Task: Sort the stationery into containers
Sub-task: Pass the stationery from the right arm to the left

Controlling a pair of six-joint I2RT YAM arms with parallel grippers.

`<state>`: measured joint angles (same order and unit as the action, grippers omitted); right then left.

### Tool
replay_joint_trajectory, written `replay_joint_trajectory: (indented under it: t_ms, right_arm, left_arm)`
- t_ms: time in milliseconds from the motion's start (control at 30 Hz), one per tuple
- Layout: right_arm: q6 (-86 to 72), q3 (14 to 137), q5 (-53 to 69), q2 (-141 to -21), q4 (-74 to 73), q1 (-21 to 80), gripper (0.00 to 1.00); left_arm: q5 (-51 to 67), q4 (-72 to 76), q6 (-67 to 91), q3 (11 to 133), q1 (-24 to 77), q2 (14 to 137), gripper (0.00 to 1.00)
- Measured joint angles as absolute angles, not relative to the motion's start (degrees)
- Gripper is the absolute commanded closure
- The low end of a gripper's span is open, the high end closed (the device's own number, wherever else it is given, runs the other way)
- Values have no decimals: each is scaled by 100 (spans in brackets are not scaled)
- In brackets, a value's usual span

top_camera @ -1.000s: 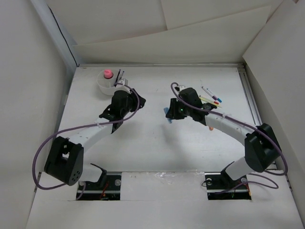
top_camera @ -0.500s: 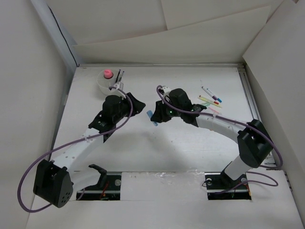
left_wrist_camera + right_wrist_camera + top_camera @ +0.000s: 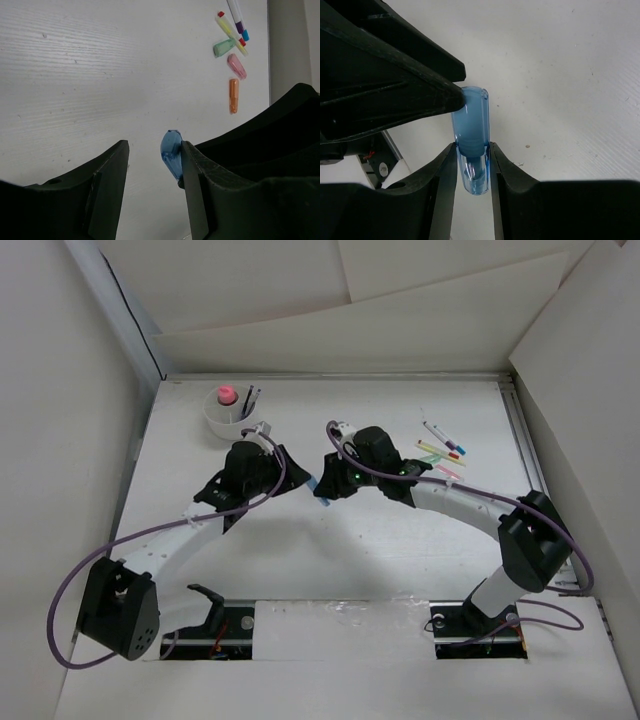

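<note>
Right wrist: your right gripper (image 3: pixel 471 150) clamps the blue piece (image 3: pixel 472 117) (apparently a handover); next, close your open left gripper (image 3: pixel 153 147) around it.

The translucent blue piece (image 3: pixel 470 117) is pinched in my right tool (image 3: pixel 472 159). Pens (image 3: pixel 441 444) lie loose on the tabletop (image 3: pixel 330 560), far right. The white cup (image 3: pixel 219 425), far left, holds a pink-capped tube (image 3: pixel 227 394).
</note>
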<state>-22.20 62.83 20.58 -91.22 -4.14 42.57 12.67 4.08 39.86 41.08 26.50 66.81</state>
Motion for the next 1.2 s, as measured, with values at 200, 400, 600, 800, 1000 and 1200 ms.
replay_joint_trajectory:
  t_ms: [200, 400, 600, 800, 1000, 1200]
  right_arm:
    - [-2220, 6283, 2163, -9124, -405, 4289, 83]
    - [-2222, 6283, 2233, -9129, -364, 4322, 83]
    - [-2220, 6283, 2248, -9159, -346, 4320, 83]
    - [-2213, 6283, 2246, -9161, -349, 4322, 59]
    - [-2156, 6281, 2211, -9155, -298, 4322, 45]
    - [-2112, 6165, 2130, -8982, -296, 4322, 42]
  left_arm:
    - [1546, 596, 3966, 4115, 2652, 6893, 58]
    - [1806, 926, 4040, 3983, 2652, 6995, 79]
    - [1892, 1092, 4095, 3964, 2655, 6995, 95]
    - [1863, 1114, 4115, 3942, 2655, 6989, 100]
    - [1551, 1011, 4101, 3951, 2655, 6978, 100]
    - [1131, 843, 4069, 4377, 2655, 7242, 100]
